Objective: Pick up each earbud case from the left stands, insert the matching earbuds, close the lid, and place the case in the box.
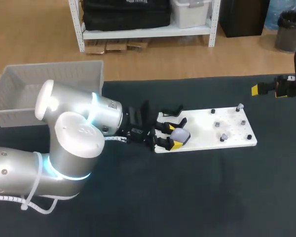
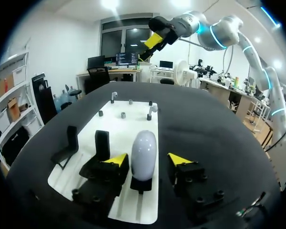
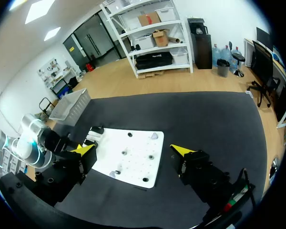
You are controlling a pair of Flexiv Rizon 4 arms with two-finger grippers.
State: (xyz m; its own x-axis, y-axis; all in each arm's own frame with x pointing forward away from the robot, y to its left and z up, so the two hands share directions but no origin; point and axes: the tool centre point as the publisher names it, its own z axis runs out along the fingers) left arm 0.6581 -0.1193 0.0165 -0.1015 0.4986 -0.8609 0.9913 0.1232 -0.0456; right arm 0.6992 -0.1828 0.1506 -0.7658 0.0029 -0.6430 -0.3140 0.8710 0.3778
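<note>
Left hand (image 2: 148, 159) half open, straddling pale oval earbud case (image 2: 144, 152) on flat white board (image 2: 133, 125) without touching; right hand (image 3: 133, 150) wide open, far right.

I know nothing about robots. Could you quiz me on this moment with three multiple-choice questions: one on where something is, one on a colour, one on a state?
1. Where is the earbud case?
A) on the floor
B) on a stand, between the left jaws
C) held by the right jaws

2. What colour are the tips of the jaws?
A) red
B) blue
C) yellow

3. How do the right jaws stand?
A) open, holding nothing
B) shut tight on nothing
C) shut on the case

Answers:
1 B: the left wrist view shows the case upright on its stand with a jaw at either side.
2 C: both wrist views show yellow tips.
3 A: the right wrist view shows them wide apart with nothing between them.
</note>
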